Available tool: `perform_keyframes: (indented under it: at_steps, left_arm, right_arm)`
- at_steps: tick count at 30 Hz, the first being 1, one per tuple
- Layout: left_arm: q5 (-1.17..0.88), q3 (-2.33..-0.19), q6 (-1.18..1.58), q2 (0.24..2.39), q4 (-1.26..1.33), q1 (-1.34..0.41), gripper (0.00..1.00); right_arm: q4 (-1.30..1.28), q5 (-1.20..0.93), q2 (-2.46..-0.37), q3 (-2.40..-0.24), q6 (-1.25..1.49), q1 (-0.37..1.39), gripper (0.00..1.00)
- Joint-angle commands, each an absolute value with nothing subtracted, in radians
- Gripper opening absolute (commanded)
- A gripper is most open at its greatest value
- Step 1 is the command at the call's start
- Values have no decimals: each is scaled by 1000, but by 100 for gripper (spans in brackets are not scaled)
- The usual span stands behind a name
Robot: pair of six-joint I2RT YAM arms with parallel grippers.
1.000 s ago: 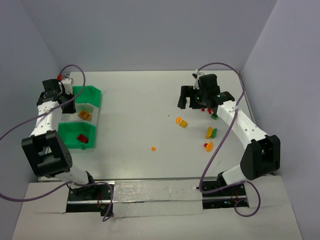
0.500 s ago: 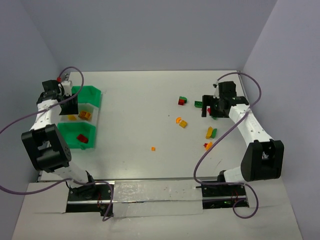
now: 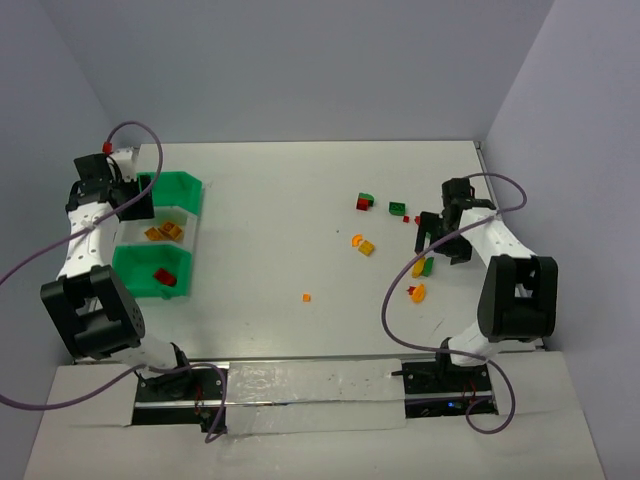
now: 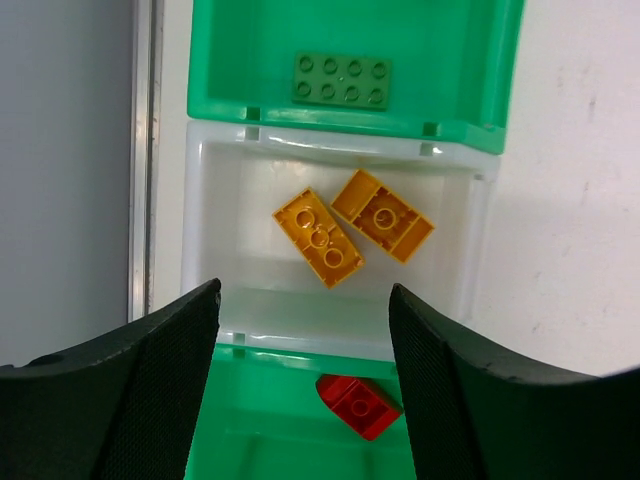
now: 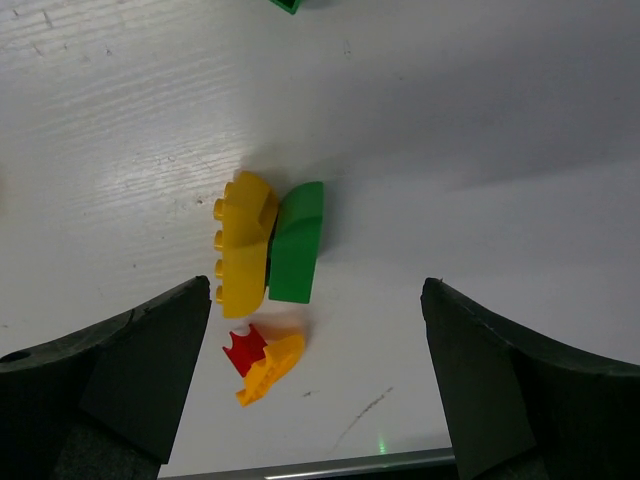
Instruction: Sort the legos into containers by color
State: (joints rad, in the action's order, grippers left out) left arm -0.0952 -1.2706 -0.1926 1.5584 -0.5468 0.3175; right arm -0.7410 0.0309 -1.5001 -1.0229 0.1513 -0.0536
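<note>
Legos (image 3: 366, 247) are sitting half sorted: my left gripper (image 4: 305, 300) is hanging released and empty over two orange bricks (image 4: 318, 238) in the whitish middle container (image 4: 205, 220), while my right gripper (image 5: 315, 290), likewise spread, is hovering above a touching yellow brick (image 5: 243, 250) and green brick (image 5: 295, 245) at right, needing one pinched alone.

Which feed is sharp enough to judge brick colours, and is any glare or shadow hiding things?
Left wrist view: sharp, yellow bricks read clearly, slight sheen on the clear bin wall. Right wrist view: sharp, soft shadow crosses the table, hiding nothing. Top view: evenly lit, but loose bricks tiny, colours only.
</note>
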Motion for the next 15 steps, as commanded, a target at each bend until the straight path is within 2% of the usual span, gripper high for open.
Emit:
perform_keyframes:
  at_steps: [1,7,15]
  left_arm:
    - [-156,-1239,-172,1453,-470,314,75]
    - [-181,-1208,-159,1372,-432,292,76]
    - [-232,-1196,-147,1321,-439,253,76]
  right_arm:
    - [-733,-16,-1552,-1059,206,-61,93]
    - [-722,-42,-1661,-1091,238,-61,91]
    - [-707,-77,-1741,-1088,247,-61,81]
